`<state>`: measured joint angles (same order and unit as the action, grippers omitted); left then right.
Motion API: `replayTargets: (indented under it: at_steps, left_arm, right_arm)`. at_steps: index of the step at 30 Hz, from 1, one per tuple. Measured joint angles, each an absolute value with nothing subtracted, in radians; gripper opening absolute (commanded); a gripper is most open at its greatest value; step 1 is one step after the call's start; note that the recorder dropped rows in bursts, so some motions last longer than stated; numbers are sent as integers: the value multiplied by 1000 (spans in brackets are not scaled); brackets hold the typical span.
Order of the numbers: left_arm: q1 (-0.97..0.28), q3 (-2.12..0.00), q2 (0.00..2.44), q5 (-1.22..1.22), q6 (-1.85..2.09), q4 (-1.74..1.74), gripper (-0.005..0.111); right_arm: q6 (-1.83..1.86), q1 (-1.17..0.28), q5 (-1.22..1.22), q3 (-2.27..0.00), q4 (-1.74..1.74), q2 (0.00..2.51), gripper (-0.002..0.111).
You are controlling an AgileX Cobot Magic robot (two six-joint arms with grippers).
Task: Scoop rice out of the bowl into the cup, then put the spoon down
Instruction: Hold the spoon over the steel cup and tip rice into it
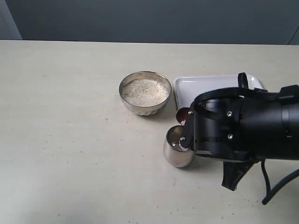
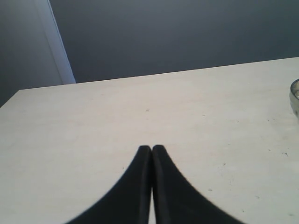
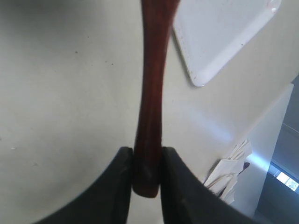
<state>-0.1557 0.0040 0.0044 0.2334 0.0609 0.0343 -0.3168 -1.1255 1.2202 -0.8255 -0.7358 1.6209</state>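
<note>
The silver bowl (image 1: 145, 93) holds pale rice (image 1: 145, 91) at the table's middle. To its lower right stands the steel cup (image 1: 177, 148), partly hidden by my right arm. The spoon's reddish head (image 1: 182, 114) peeks out just above the cup, beside the arm. In the right wrist view my right gripper (image 3: 147, 154) is shut on the end of the spoon's handle (image 3: 152, 93); the head is out of that frame. My left gripper (image 2: 152, 150) is shut with nothing in it, over bare table; the bowl's rim (image 2: 295, 95) shows at that view's edge.
A white rectangular tray (image 1: 205, 86) lies right of the bowl, partly under my right arm; its corner (image 3: 219, 42) shows in the right wrist view. The bulky black right arm (image 1: 247, 126) covers the right side. White papers (image 3: 231, 170) lie past the table edge.
</note>
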Motion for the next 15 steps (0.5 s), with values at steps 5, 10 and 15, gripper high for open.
replayTargets:
  at_steps: [5,10,15]
  left_arm:
    - [-156,4,4,233,61,34,1]
    - [-156,4,4,233,61,34,1]
    - [-156,4,4,233,61,34,1]
  right_arm:
    - [-346,-1142,1220,-826,-741,1621,-1]
    - [-380,-1195,1220,-824,-747,1621,-1]
    - [-441,-1214,1216,-788,-778,1621,-1]
